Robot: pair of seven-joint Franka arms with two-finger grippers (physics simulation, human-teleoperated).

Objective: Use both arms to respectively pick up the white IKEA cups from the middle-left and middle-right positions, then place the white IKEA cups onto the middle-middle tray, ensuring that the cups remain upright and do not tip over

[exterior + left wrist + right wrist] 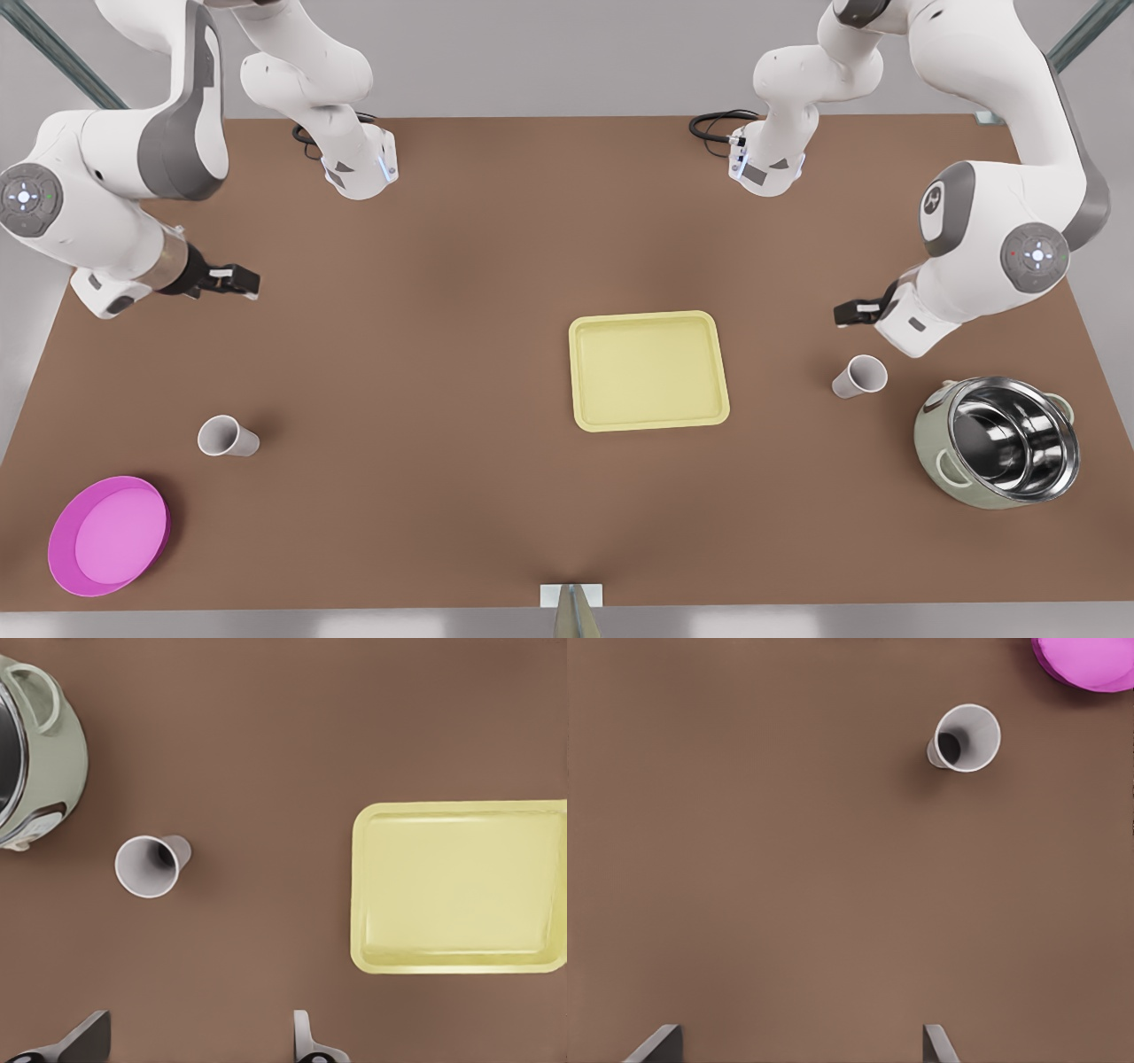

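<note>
Nearest the front camera we have the magenta plate (108,534) at the table (443,372) edge on the front view's left, with one white cup (227,437) upright just above it. Right gripper (232,281) hovers well apart from that cup; its fingers (656,1043) are spread wide, holding nothing. Second white cup (859,376) stands upright on the front view's right, between the yellow tray (648,370) and the steel pot (1001,440). Left gripper (856,311) hangs near it, not touching; fingertips (306,1041) are wide apart and hold nothing. Tray sits mid-table, bare as far as we can tell. Both cups look untilted, though the top-down angle makes that hard to confirm.
</note>
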